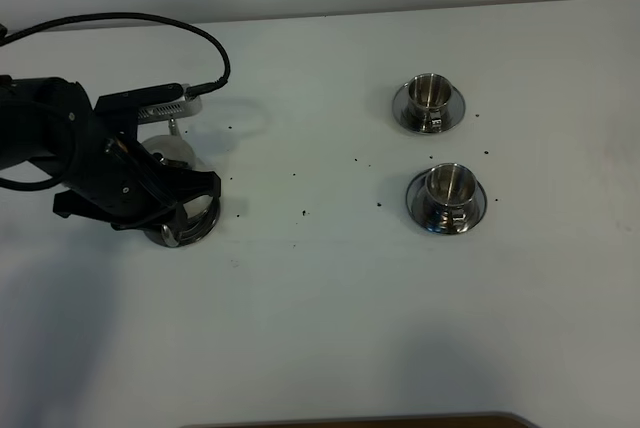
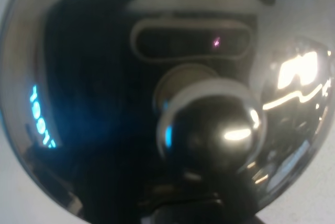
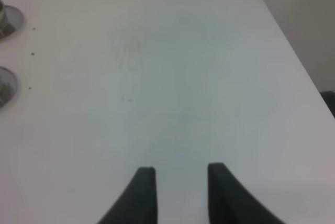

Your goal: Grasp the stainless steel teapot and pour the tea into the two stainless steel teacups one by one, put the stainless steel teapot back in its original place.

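The stainless steel teapot point(image 1: 172, 153) stands at the table's left on its original place, the flat steel disc point(image 1: 205, 220), and is mostly hidden under my left arm. My left gripper point(image 1: 175, 213) is shut at the teapot's handle side. The left wrist view is filled by the mirror lid point(image 2: 94, 103) and its knob point(image 2: 209, 124); the fingers are not clear there. The two stainless steel teacups stand on saucers at the right, one farther point(image 1: 432, 94) and one nearer point(image 1: 449, 182). Their saucer rims point(image 3: 8, 20) show in the right wrist view. My right gripper point(image 3: 180, 177) holds nothing and hangs over bare table.
Small black specks point(image 1: 303, 212) lie scattered on the white table between teapot and cups. A black cable point(image 1: 150, 20) arches over the left arm. The table's edge point(image 3: 293, 51) runs close beside the right gripper. A dark object point(image 1: 350, 420) sits at the front edge.
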